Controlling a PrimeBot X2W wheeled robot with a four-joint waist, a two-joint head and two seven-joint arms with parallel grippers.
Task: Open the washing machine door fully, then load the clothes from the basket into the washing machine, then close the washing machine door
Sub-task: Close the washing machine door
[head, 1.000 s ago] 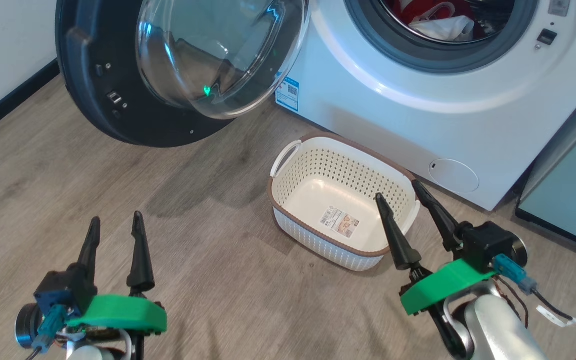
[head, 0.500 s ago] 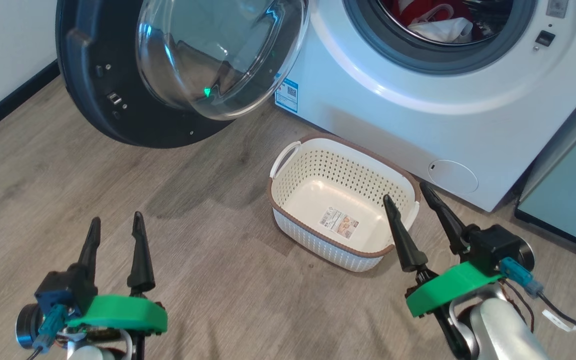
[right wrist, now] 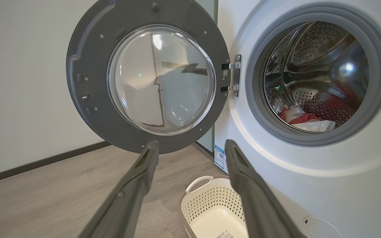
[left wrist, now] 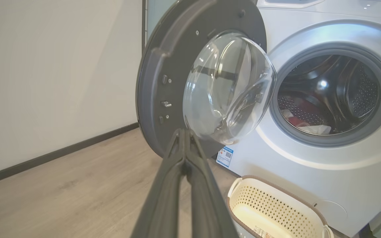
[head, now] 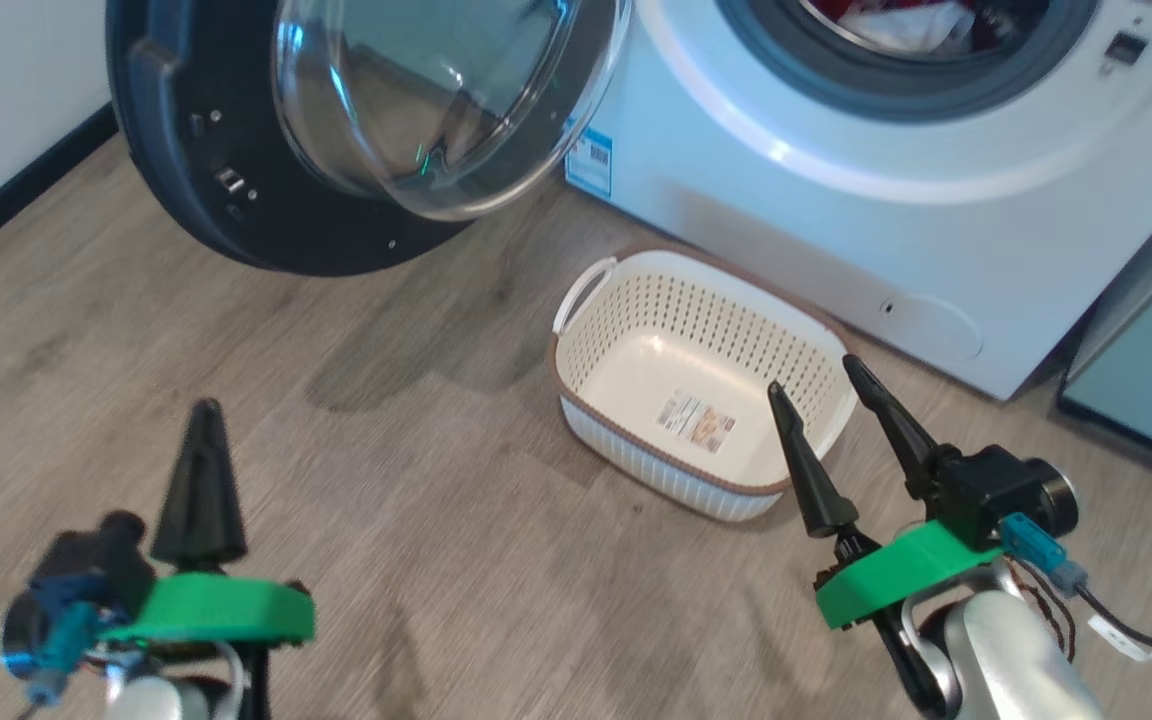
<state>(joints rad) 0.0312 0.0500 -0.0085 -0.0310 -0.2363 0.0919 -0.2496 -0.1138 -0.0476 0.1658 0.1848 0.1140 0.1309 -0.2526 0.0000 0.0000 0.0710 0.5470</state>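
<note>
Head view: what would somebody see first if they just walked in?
The big round washing machine door, swung open at the upper left, glass bowl shining. Then the empty white basket on the floor before the washing machine, and red-and-white clothes inside it.

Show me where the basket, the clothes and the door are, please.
basket (head: 716, 310): head view, perforated far wall.
clothes (right wrist: 316, 125): right wrist view, white piece of the bundle.
door (right wrist: 88, 66): right wrist view, dark rim, left side.
</note>
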